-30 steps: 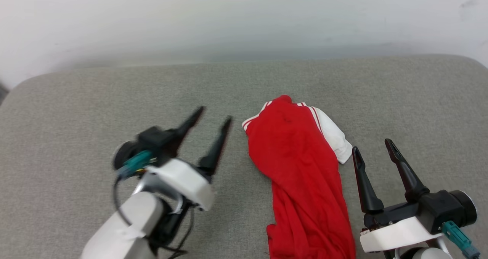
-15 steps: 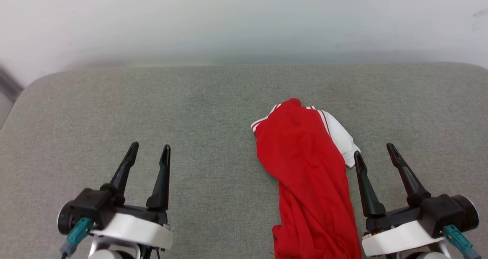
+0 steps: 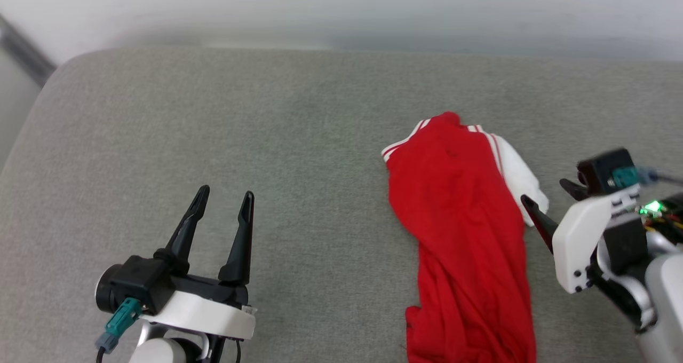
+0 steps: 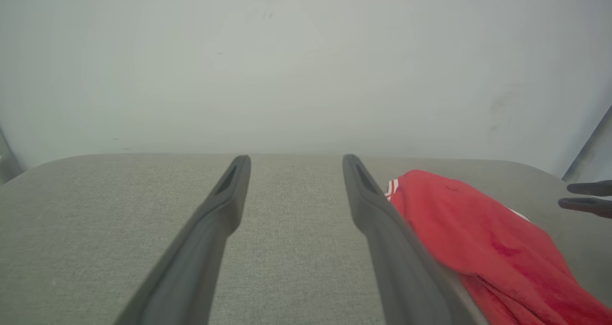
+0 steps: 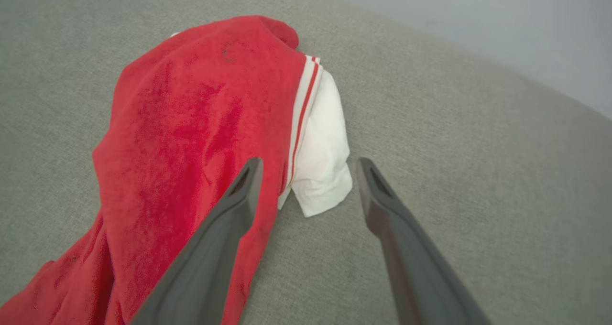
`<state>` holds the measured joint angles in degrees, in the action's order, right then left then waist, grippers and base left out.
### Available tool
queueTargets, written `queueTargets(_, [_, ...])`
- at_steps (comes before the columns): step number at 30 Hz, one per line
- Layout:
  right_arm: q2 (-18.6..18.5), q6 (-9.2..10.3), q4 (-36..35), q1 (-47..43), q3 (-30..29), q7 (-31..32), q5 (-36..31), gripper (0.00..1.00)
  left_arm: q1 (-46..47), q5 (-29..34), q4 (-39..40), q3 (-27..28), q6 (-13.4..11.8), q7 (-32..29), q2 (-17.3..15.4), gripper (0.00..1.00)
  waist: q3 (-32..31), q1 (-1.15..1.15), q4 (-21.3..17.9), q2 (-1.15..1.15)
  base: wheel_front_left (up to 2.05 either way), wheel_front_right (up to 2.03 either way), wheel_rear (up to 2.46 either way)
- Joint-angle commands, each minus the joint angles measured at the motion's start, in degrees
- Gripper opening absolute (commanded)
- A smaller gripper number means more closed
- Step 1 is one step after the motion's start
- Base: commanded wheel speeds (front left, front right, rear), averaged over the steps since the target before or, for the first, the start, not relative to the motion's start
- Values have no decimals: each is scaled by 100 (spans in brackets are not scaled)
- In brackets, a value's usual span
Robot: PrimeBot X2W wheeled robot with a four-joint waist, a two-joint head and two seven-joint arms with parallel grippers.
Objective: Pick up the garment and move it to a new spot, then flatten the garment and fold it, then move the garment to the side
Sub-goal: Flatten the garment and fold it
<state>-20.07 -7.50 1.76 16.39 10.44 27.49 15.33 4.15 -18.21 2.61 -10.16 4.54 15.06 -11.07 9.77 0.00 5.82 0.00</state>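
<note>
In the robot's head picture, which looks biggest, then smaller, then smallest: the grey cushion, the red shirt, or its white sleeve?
1. The grey cushion, by far the biggest.
2. The red garment, which runs off the bottom edge.
3. The white sleeve, the smallest patch, beside the red cloth.

Grey fabric cushion (image 3: 213,117), the garment (image 3: 464,235) lying on it (crumpled)

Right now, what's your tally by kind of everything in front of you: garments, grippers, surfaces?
Garments: 1, the red-and-white garment, lying bunched lengthwise.
Grippers: 2, the left gripper and the right gripper, both open.
Surfaces: 1, the grey cushion under it all.
Total: 4.
</note>
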Motion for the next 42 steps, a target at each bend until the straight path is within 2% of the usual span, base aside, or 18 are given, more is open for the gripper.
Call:
queueTargets(1, [-128, 2, 33, 256, 102, 539, 231, 100, 115, 49, -22, 60, 64, 16, 57, 100, 185, 0, 178, 0, 0, 0, 0])
queueTargets(5, [-354, 3, 247, 838, 33, 1821, 609, 100, 183, 132, -68, 95, 157, 15, 212, 100, 412, 0, 407, 0, 0, 0, 0])
queueTargets(9, [-454, 3, 588, 1254, -49, 2496, 599, 100, 298, 195, -106, 112, 228, 16, 327, 100, 628, 0, 630, 0, 0, 0, 0])
queueTargets(13, [-548, 3, 977, 1423, -100, 2737, 433, 100, 406, 245, -116, 104, 264, 16, 403, 100, 811, 0, 824, 0, 0, 0, 0])
queueTargets(20, [-582, 3, 1604, 1314, -20, 2532, 224, 100, 491, 289, -137, 111, 287, 16, 462, 100, 970, 0, 973, 0, 0, 0, 0])
queueTargets(21, [-573, 3, 1682, 1277, 26, 2505, 213, 49, 501, 289, -140, 114, 289, 16, 466, 100, 977, 0, 978, 0, 0, 0, 0])
queueTargets(22, [-567, 3, 1746, 1242, 58, 2448, 212, 14, 509, 291, -147, 117, 288, 16, 469, 100, 976, 0, 977, 0, 0, 0, 0])
queueTargets(23, [-558, 3, 1796, 1216, 74, 2390, 223, 0, 510, 299, -158, 116, 289, 16, 472, 100, 967, 0, 968, 0, 0, 0, 0])
queueTargets(28, [-610, 6, 1850, 1216, -58, 1970, 256, 0, 477, 279, -205, 82, 292, 16, 400, 100, 821, 0, 810, 0, 0, 0, 0])
queueTargets(33, [-772, 5, 1607, 1071, -296, 1697, 321, 0, 368, 249, -208, 94, 293, 16, 335, 100, 594, 0, 550, 0, 0, 0, 0])
queueTargets(38, [-996, 4, 1348, 626, -720, 1559, 277, 0, 319, 240, -206, 95, 294, 16, 317, 100, 423, 0, 295, 0, 0, 0, 0])
queueTargets(42, [-985, 4, 1274, 242, -1081, 1529, 232, 0, 307, 232, -199, 99, 294, 16, 314, 100, 381, 0, 137, 0, 0, 0, 0])
